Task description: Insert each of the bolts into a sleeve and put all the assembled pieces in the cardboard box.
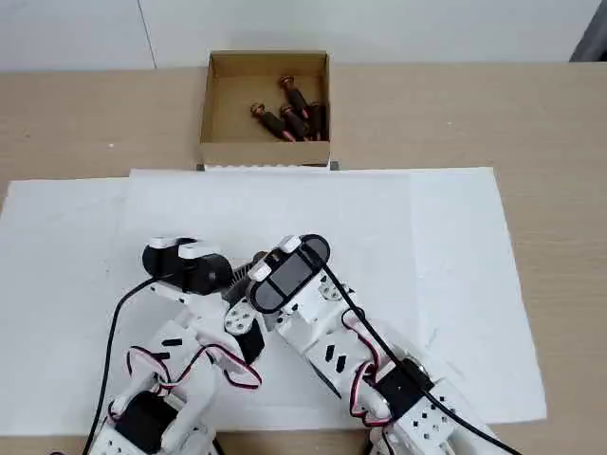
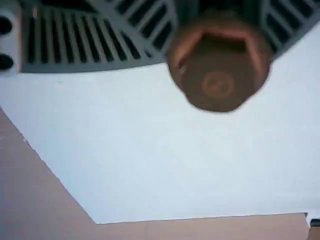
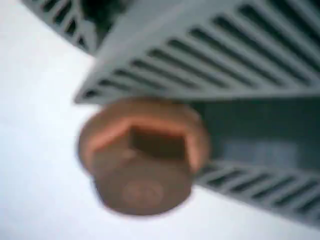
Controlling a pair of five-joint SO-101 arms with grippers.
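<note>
While paper (image 2: 175, 165) lies smooth, coppery bolt (image 2: 217, 67) looks hexagonal

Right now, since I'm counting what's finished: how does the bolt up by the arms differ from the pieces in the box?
The bolt is over the white paper, while the pieces lie inside the cardboard box at the paper's far edge. The pieces show dark sleeves on their shanks. Of the bolt only the head shows, so I cannot tell if it has a sleeve. Both have copper-coloured heads.
</note>
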